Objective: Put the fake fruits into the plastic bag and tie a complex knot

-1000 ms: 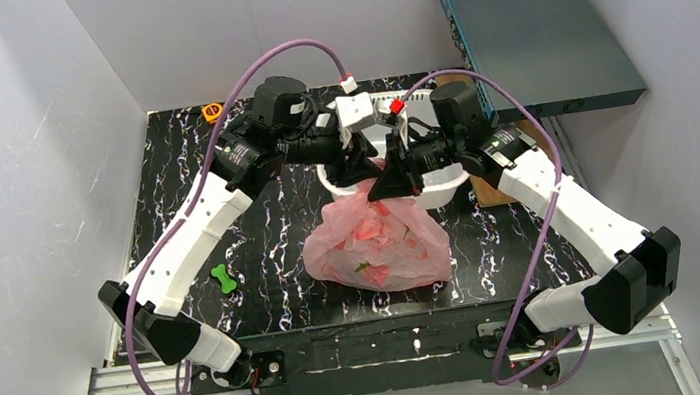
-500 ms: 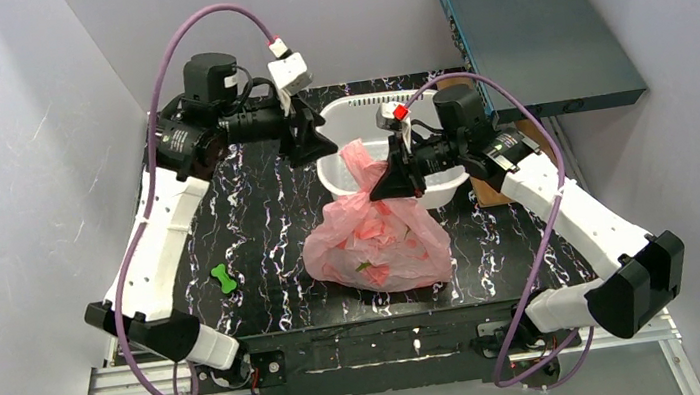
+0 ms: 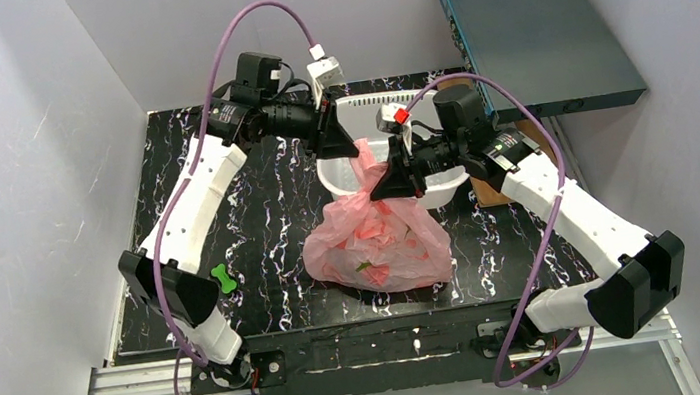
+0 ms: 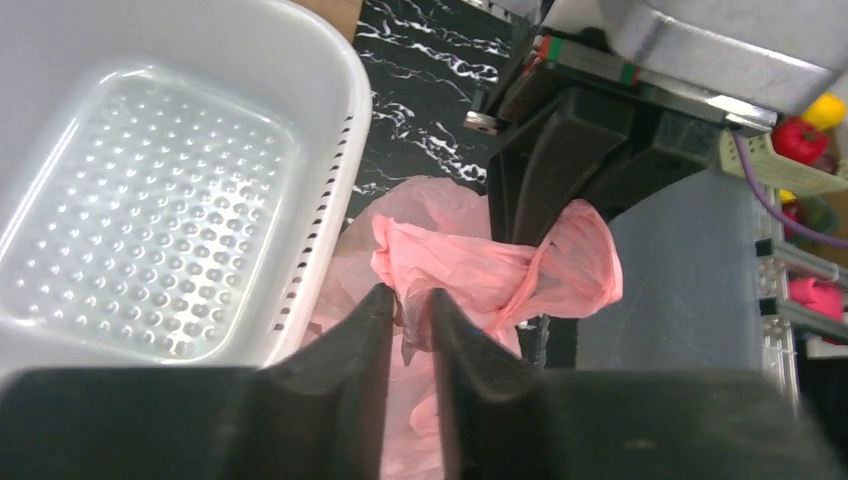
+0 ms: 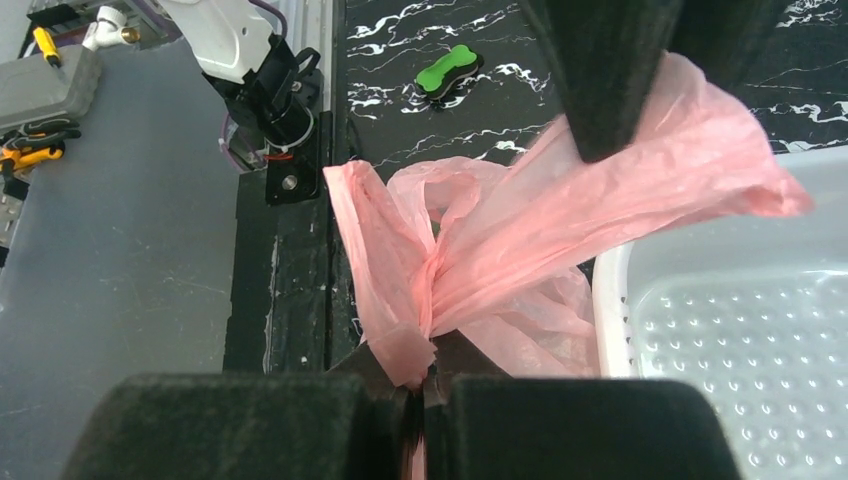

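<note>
Bag (image 3: 377, 245) holds fruits (image 3: 367, 267), neck pointing to 12 o'clock — right gripper (image 5: 420, 385) clamps it; left gripper (image 4: 410, 300) barely parted around a fold.

Top cam's up high behind the arm bases, looking down on the whole black white-veined marble-look counter (image 3: 258, 219). Wrist cams ride right behind the left pincer (image 4: 411, 300) and right pincer (image 5: 421, 385), super close, facing each other. All three catch the thin crinkly pink plastic bag (image 3: 382, 244) and white perforated plastic basket (image 4: 150, 200).
</note>
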